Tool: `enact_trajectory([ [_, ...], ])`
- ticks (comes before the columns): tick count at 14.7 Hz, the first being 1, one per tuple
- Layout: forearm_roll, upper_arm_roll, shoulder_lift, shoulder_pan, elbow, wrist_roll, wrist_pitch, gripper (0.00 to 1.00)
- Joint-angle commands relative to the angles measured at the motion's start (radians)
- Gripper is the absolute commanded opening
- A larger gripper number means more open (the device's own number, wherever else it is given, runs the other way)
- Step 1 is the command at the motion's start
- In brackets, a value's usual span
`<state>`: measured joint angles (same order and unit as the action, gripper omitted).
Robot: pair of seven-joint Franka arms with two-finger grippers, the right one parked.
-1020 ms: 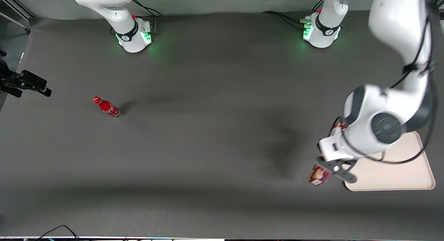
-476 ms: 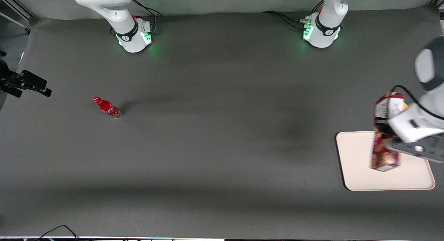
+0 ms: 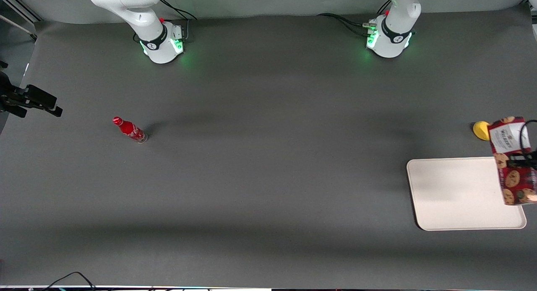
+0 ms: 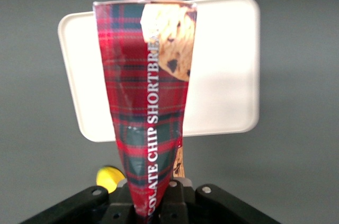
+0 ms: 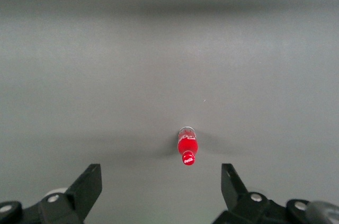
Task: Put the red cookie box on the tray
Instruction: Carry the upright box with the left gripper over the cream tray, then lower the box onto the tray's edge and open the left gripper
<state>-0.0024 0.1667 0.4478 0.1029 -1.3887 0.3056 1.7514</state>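
Room on the tray [image 3: 453, 194] is wide: its cream surface lies bare, rounded corners and low rim clear of the dark table [image 3: 268, 177]. Held in the air over the tray's edge toward the working arm's end of the table, the red cookie box [image 3: 512, 161] shows dark-red plaid, chocolate-chip cookies and a white label at its end farther from the front camera. The hand [image 4: 153, 203] is clamped on the box's middle. A yellow object [image 3: 481, 130] sits beside the label end. A small red bottle [image 3: 130, 130] stands toward the parked arm's end.

red cookie box [image 4: 148, 107] reading "CHIP SHORTBREAD", first word partly hidden, probably "CHOCOLATE"
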Motion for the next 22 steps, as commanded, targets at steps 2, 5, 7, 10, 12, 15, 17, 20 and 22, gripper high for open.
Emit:
enact_trajectory([
  [2,-0.076,-0.007,0.150,0.170,0.016,0.164,0.175,0.00],
  [5,-0.076,-0.007,0.215,0.184,0.014,0.161,0.261,0.00],
  [7,-0.076,-0.007,0.259,0.190,0.014,0.171,0.331,0.00],
  [10,-0.074,-0.007,0.308,0.210,0.013,0.173,0.390,0.00],
  [12,-0.076,-0.007,0.337,0.213,0.020,0.171,0.392,0.00],
  [15,-0.074,-0.007,0.361,0.219,0.020,0.171,0.434,0.00],
  [17,-0.076,-0.009,0.361,0.221,0.019,0.171,0.433,0.00],
  [20,-0.077,-0.010,0.376,0.221,0.019,0.173,0.459,0.00],
  [22,-0.099,-0.021,0.377,0.233,0.017,0.179,0.462,0.99],
])
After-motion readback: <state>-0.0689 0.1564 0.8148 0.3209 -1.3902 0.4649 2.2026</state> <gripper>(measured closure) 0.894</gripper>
